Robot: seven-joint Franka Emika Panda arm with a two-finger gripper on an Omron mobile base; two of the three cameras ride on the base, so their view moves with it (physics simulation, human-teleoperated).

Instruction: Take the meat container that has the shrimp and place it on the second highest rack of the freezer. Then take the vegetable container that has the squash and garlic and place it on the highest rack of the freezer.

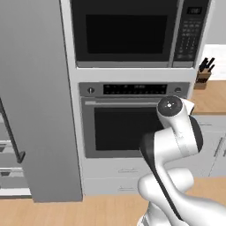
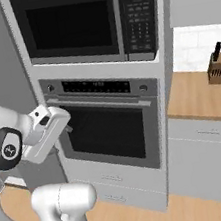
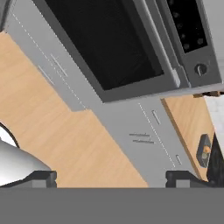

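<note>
The freezer (image 1: 39, 110) is the tall grey cabinet on the left of the left base view, with a dark bar handle (image 1: 11, 132) and white shelf edges (image 1: 9, 148) showing at the far left edge. Which rack those edges belong to I cannot tell. Both containers, the meat one with the shrimp and the vegetable one with squash and garlic, are out of view. My gripper (image 3: 111, 178) is open, its fingertips (image 3: 43, 177) set wide apart with nothing between them. It points at the oven front and the drawers below. My hand (image 2: 49, 127) hangs in front of the oven's left side.
A black-glass wall oven (image 1: 128, 123) stands straight ahead with a microwave (image 1: 128, 31) above it and drawers (image 1: 128, 170) below. To the right a wooden counter (image 2: 201, 93) carries a knife block (image 2: 219, 67). Wooden floor (image 1: 88, 212) lies in front.
</note>
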